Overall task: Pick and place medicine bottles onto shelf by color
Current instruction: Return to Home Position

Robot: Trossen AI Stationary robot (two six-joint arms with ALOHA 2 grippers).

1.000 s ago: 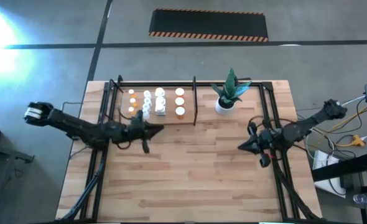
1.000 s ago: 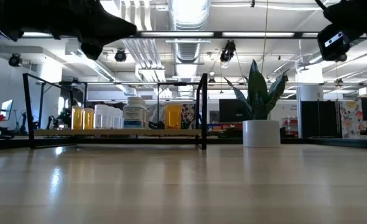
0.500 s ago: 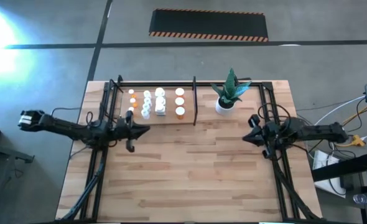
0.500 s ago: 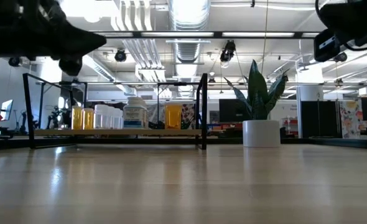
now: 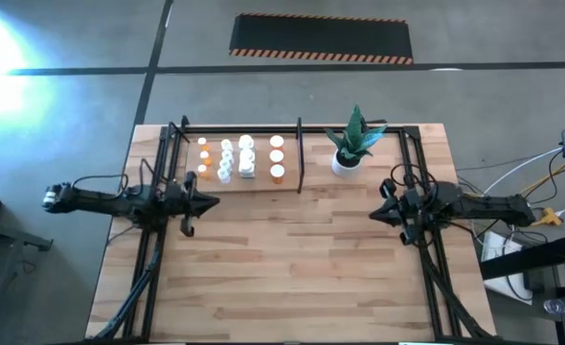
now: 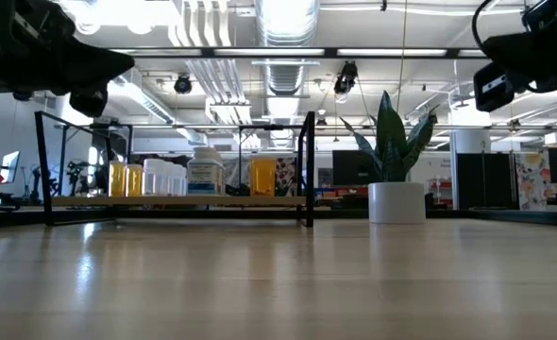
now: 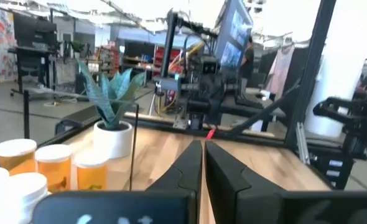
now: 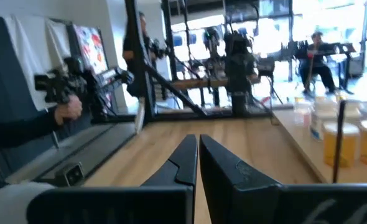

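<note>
The left claw [image 5: 209, 202] hangs above the left side of the table [image 5: 292, 278]. Its two fingers [image 7: 185, 167] are pressed together at the tips, and nothing is between them. Just behind this claw, toward the far edge of the table, lies the shelf [image 5: 262, 182]. The claw does not touch it.

The medicine bottles [image 5: 247, 156] stand on the shelf in short rows. Small orange ones are at the left end, white ones are in the middle, and orange ones with white caps are next to the black divider bar [image 5: 299, 153]. One wider white bottle [image 6: 206, 173] has a label with a blue band, but I cannot read the writing on it.

To the right of the bar stands a plant [image 5: 348, 151] in a white pot. Further right, the right claw [image 5: 377, 213] hangs above the right side of the table. It is also clenched and empty, and it is well apart from the shelf.
</note>
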